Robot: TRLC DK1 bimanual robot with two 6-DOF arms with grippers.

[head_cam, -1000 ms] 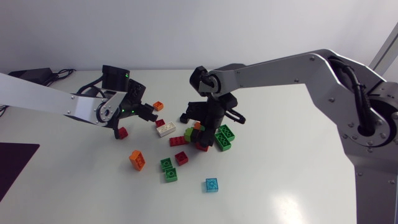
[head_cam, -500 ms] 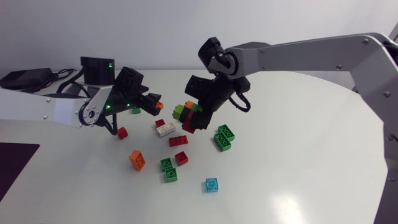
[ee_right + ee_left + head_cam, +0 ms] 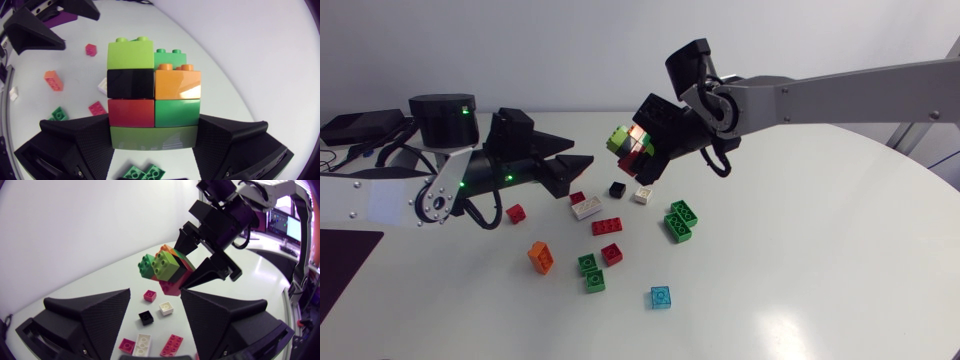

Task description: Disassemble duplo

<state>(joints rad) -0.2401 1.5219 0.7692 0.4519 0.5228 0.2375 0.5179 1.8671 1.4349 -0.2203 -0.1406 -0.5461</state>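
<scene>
Head view first: my right arm comes in from the right edge, and the right claw (image 3: 642, 150) is clamped on the duplo stack (image 3: 623, 140), holding it up off the tabletop (image 3: 800, 260). The left claw (image 3: 578, 168) is just beside the stack with its fingers spread and nothing in them, a small gap between its tips and the stack. Below them lie a black brick (image 3: 617, 188), a small white brick (image 3: 641, 195), a longer white brick (image 3: 586, 209) and a red brick (image 3: 608, 226). The green pair (image 3: 678, 221) marks the right side of the scatter, with bare tabletop beyond. The blue brick (image 3: 661, 297) lies closest to the near edge, though well in from it.

Left wrist view: my fingers stand wide apart. The stack (image 3: 165, 266) hangs ahead of them, touching neither, and the other claw's fingers pinch it from two sides.

Right wrist view: both fingers press the stack's lime base from opposite sides. The stack (image 3: 152, 97) rises ahead of them in layers: red and green, then black and orange, then lime and green on top. The upper layers stand free of the fingers. Beyond it, the left claw (image 3: 45, 22) gapes open.
</scene>
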